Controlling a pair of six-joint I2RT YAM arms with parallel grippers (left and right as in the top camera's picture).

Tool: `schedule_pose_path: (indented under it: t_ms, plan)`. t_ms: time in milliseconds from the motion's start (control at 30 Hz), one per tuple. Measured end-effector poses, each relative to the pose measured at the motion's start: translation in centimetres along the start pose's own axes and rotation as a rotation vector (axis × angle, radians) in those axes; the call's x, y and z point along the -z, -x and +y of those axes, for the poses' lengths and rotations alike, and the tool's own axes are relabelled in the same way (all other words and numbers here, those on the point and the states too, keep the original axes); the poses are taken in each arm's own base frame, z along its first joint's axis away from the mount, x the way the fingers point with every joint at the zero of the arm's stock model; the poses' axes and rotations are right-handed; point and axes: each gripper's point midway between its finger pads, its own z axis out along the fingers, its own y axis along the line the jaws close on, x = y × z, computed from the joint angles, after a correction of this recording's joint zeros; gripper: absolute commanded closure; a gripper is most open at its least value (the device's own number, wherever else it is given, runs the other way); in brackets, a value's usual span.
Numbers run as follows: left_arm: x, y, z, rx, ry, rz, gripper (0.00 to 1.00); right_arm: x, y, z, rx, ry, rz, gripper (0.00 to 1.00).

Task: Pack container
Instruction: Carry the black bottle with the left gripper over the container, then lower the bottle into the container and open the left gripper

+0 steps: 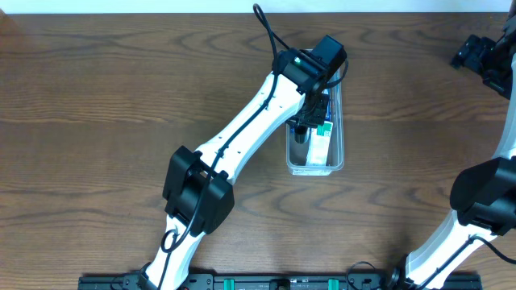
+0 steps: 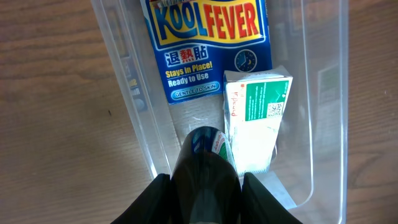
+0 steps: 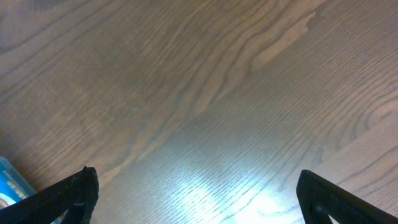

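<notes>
One dark cylinder (image 2: 205, 165), label half hidden, sits clamped in the left claw (image 2: 205, 186). The container (image 2: 118, 68) holds one blue box (image 2: 208, 50) and one white-green box (image 2: 255, 118); the right claw (image 3: 202, 198) gapes apart.

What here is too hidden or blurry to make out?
- Overhead: the white arm covers the far end of the long clear plastic container.
- Left wrist: the dark round object in the left gripper is blurred, cut off below.
- Right wrist: a blue item, clipped by the corner.

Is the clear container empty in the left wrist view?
No, the container holds a blue Kool Fever box and a white and green box lying beside it.
</notes>
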Motion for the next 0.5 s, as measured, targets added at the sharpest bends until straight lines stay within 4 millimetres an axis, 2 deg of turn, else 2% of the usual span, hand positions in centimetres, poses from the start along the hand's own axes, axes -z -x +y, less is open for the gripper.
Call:
schedule_pose_path:
  t_ms: [300, 500]
  plan:
    - [-2.2, 0.0, -0.8, 0.003, 0.005, 0.016, 0.68, 0.0, 0.0, 0.0, 0.0, 0.0, 0.0, 0.01]
    - [-2.4, 0.0, -1.3, 0.003, 0.006, 0.006, 0.68, 0.0, 0.0, 0.0, 0.0, 0.0, 0.0, 0.01]
